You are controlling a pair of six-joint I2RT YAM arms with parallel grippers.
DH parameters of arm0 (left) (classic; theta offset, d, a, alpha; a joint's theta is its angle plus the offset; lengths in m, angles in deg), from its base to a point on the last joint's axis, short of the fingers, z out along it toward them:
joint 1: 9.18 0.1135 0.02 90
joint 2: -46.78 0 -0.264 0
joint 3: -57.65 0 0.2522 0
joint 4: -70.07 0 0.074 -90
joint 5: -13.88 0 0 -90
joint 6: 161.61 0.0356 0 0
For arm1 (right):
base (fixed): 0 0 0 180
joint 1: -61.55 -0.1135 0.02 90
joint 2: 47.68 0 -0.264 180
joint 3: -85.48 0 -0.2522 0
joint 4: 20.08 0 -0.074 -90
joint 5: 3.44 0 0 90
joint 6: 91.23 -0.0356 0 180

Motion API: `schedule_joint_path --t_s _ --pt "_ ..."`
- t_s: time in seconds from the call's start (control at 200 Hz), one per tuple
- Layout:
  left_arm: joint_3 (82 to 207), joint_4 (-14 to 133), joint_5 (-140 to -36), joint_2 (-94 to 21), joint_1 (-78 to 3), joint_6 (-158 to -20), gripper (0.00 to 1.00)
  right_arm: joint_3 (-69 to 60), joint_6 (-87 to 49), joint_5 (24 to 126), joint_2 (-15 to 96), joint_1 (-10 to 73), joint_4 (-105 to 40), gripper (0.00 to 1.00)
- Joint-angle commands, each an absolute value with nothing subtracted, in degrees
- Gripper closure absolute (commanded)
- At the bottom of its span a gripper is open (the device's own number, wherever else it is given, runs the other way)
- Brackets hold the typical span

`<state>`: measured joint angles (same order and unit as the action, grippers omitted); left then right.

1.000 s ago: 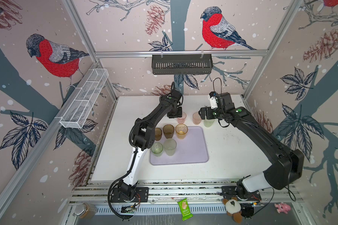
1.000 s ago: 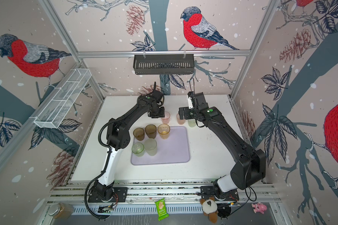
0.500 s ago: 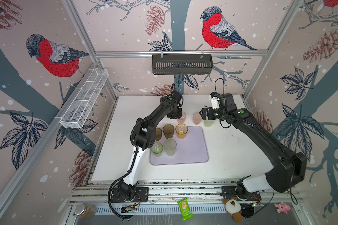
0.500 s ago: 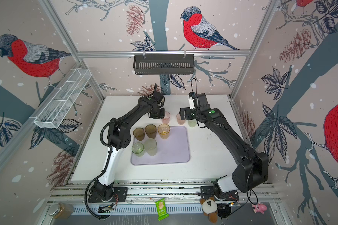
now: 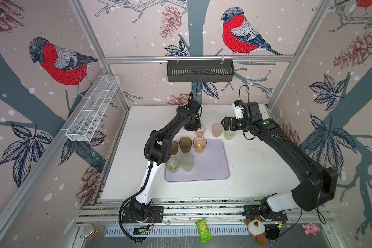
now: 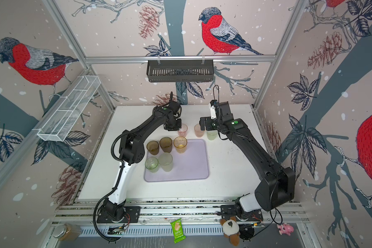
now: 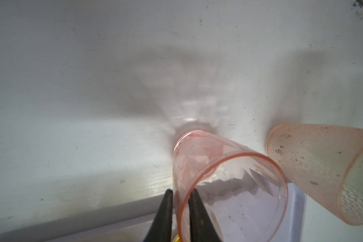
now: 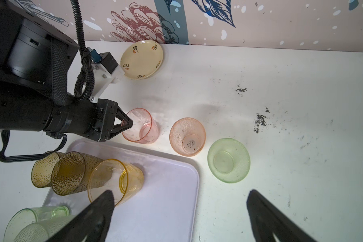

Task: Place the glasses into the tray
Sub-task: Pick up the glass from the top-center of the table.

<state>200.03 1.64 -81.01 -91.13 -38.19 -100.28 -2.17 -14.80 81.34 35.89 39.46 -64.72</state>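
The lavender tray [image 5: 211, 167] holds two brown glasses [image 5: 185, 144], an amber one [image 5: 199, 145] and two green ones [image 5: 172, 164]. Behind it on the white table stand a clear pink glass [image 5: 200, 130], a peach textured glass [image 5: 217, 130] and a green glass [image 5: 230, 135]. My left gripper [image 7: 181, 201] is shut on the pink glass [image 7: 228, 174], one finger inside its rim and one outside. My right gripper [image 8: 180, 194] hangs open above the tray's far corner, with the green glass [image 8: 228, 160] just ahead of its fingers.
A small yellow plate [image 8: 142, 59] lies by the back wall. A black slotted basket [image 5: 200, 70] hangs on the back rail and a white wire basket [image 5: 92, 111] on the left wall. The peach glass [image 7: 323, 171] stands close beside the gripped one.
The left jaws have closed onto the rim of the pink glass. The right arm has barely moved and its jaws stay wide.
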Motion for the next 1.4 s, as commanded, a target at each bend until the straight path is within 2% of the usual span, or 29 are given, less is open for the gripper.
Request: schedule_joint_path --t_s 0.0,0.2,0.71,1.396 --pt "200.7 -0.2 -80.2 -91.3 -38.1 -100.3 0.86 -1.6 -15.0 80.4 36.2 39.6 -63.2 0.01" --pt "202.8 -1.8 -78.9 -91.0 -38.0 -100.1 1.0 -1.9 -15.2 79.5 35.9 39.8 -63.1 0.01" --pt "202.4 -6.6 -74.4 -80.2 -39.2 -101.3 1.0 -2.8 -16.5 79.5 34.1 40.2 -62.1 0.0" --pt "185.0 -11.4 -75.7 -60.5 -49.2 -107.5 1.0 -4.8 -18.0 79.2 33.1 41.2 -61.6 0.0"
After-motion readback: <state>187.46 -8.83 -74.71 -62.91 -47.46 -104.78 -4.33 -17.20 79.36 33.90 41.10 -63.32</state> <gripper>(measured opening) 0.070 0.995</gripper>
